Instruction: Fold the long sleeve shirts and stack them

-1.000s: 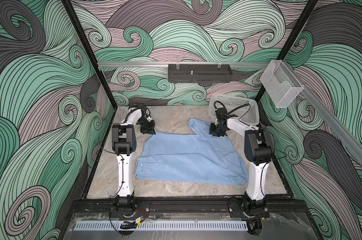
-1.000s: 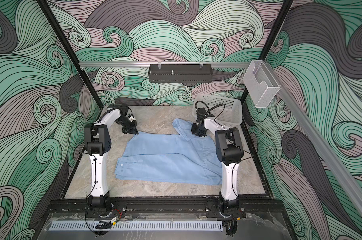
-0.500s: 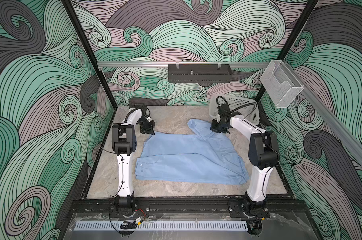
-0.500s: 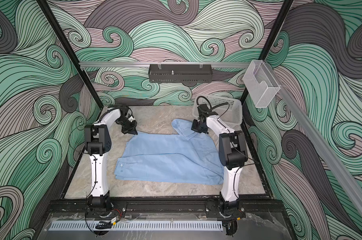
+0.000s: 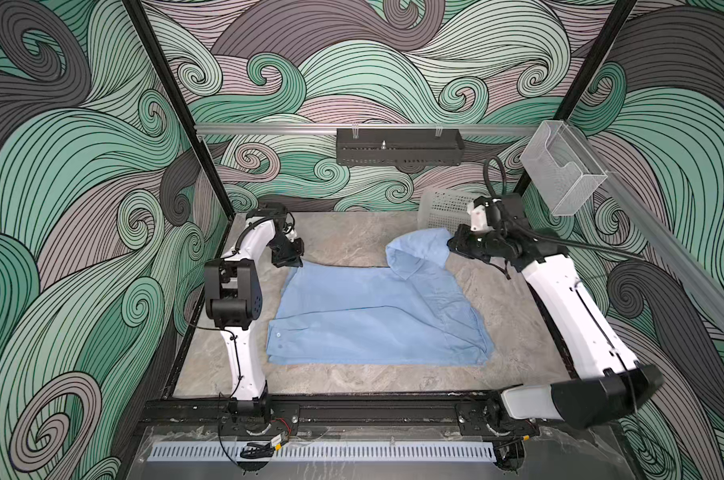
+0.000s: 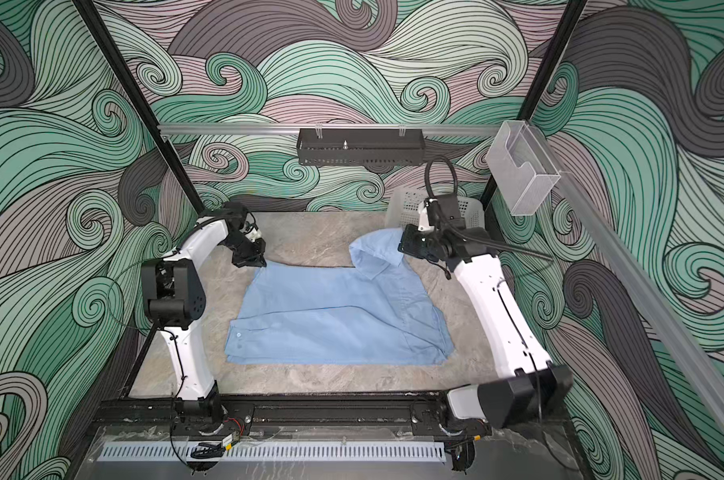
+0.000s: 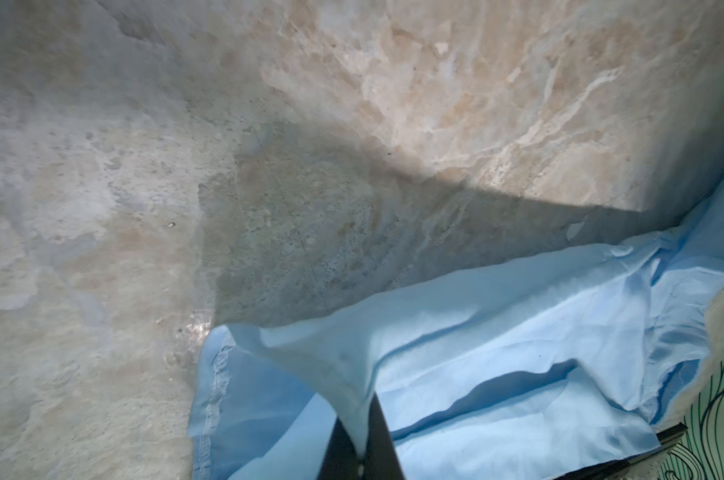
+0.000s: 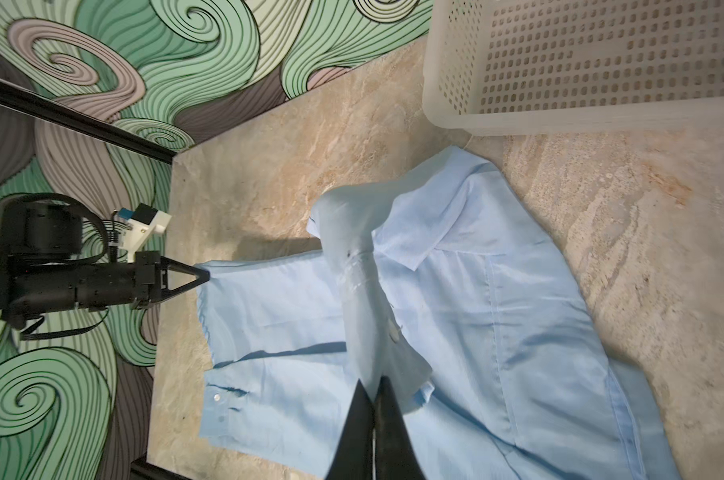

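The long sleeve shirt is light blue and lies spread on the marble table in both top views. My left gripper is shut on the shirt's far left corner, and the cloth runs up into its closed jaws. My right gripper is shut on a fold at the far right, which stands lifted off the table near the collar. A strip of fabric rises into those jaws. The left gripper also shows in the right wrist view.
A white perforated basket stands at the back right corner, just behind the right gripper, and it shows in the right wrist view. A black rack and a clear bin hang on the walls. Black frame rails edge the table.
The right gripper has shut on the shirt's fold and drawn it up and to the right; that arm's elbow has swung out low to the right. The left arm has moved a little to the left.
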